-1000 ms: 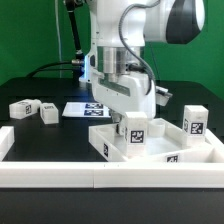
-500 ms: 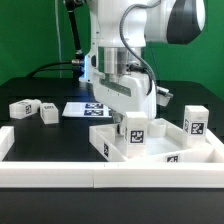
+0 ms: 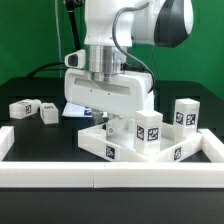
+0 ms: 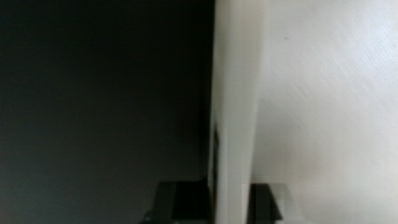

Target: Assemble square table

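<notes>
Table top [image 3: 155, 156]: rim up, on the desk's front half. It is square, so no long axis; it sits skewed, one corner toward the front rail [image 3: 100, 172].

Gripper [image 3: 110, 124] reaches down at its far-left side. In the wrist view a white wall runs between the dark fingertips [image 4: 178, 200], so the jaws are pressed together on the rim.

Upright leg [image 3: 148, 130] stands inside the table top at the near corner, clear of the gripper. Second upright leg [image 3: 186, 115] stands at the far right corner. Both have their long axis vertical.

Two loose legs [image 3: 22, 108] [image 3: 48, 113] lie toward the desk's left edge, well apart from the table top, with bare desk between.

Left rail [image 3: 8, 138] closes that side.

Marker board [image 3: 72, 112] is mostly hidden behind the gripper.
</notes>
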